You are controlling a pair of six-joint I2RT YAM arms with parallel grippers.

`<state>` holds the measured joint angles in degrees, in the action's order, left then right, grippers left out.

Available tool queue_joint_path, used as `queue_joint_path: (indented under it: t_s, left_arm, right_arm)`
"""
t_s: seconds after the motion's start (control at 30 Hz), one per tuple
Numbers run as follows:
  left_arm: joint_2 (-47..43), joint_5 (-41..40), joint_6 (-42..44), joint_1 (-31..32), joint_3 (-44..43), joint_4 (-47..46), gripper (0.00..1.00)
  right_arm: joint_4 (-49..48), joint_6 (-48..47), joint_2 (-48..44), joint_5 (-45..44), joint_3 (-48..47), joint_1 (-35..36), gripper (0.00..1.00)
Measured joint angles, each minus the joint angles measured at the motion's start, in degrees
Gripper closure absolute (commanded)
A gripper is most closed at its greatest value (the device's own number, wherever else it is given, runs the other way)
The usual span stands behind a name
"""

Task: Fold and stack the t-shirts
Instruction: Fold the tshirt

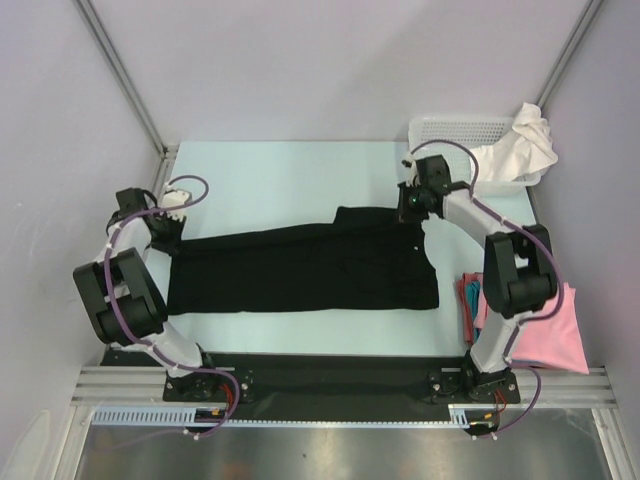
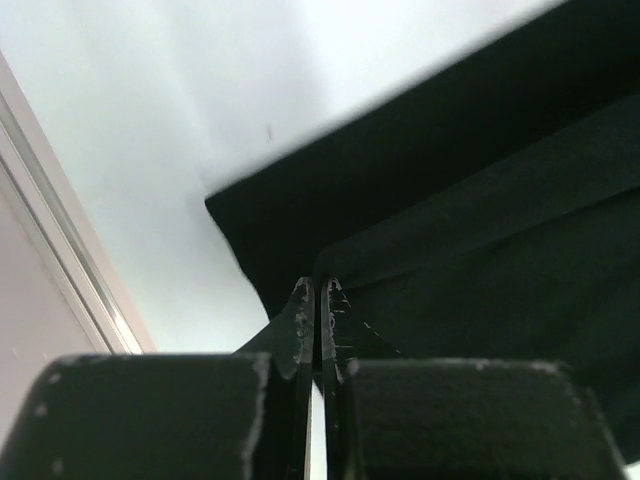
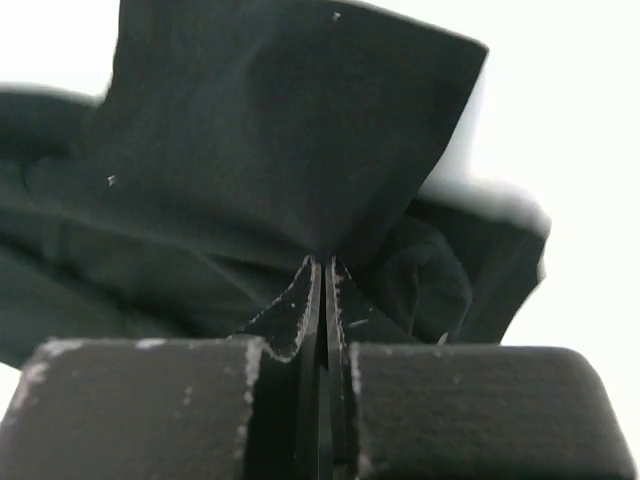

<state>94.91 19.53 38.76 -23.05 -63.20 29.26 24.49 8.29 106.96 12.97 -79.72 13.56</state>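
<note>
A large black t-shirt (image 1: 300,268) lies stretched sideways across the pale table. My left gripper (image 1: 168,232) is at its left end. In the left wrist view that gripper (image 2: 318,292) is shut, and a fold of the black t-shirt (image 2: 470,210) starts right at its tips. My right gripper (image 1: 412,212) is at the shirt's far right corner. The right wrist view shows it (image 3: 322,262) shut on the black cloth (image 3: 290,130), which rises from the tips in a peak. A white t-shirt (image 1: 528,145) hangs over the basket. A pink t-shirt (image 1: 555,335) lies at the right front.
A white mesh basket (image 1: 455,130) stands at the back right corner. Red and teal cloth (image 1: 468,296) shows beside the pink shirt, partly behind the right arm. Grey walls with metal posts close in the table on three sides.
</note>
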Motion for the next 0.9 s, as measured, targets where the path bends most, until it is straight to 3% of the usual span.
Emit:
queue_joint_path:
  t_s: [0.17,0.3,0.4,0.43,0.5,0.57,0.7,0.9]
  left_arm:
    - [-1.77,-0.98,2.97,-1.55,3.72,0.42,1.00]
    - [-1.18,-1.66,3.93,-1.77,4.59,0.42,0.99]
    - [-1.05,-1.60,4.48,-1.79,4.59,0.50,0.80]
    - [-1.05,-1.49,4.98,-1.79,4.59,0.68,0.62]
    - [-1.05,-1.16,5.97,-1.86,4.57,1.57,0.50]
    - [-1.07,-0.31,6.93,-2.29,4.37,3.30,0.40]
    - [-1.62,4.04,8.50,-5.11,1.53,9.31,0.36]
    - [-4.35,8.24,8.04,-5.18,-6.51,15.34,0.38]
  right_arm:
    - [-4.26,3.10,-9.07,-0.04,13.66,2.05,1.00]
    - [-6.14,5.20,-9.77,-0.26,18.21,2.75,1.00]
    - [-6.54,5.99,-9.77,-0.50,19.02,2.73,0.94]
    - [-6.75,6.25,-9.77,-0.52,19.06,2.75,0.82]
    - [-7.13,6.64,-9.77,-0.66,19.08,2.78,0.67]
    - [-7.06,6.69,-9.92,-1.18,19.26,2.71,0.60]
    - [-5.11,6.36,-12.55,-2.82,20.17,2.71,0.65]
    - [-3.63,6.32,-18.69,-3.45,20.13,2.32,0.83]
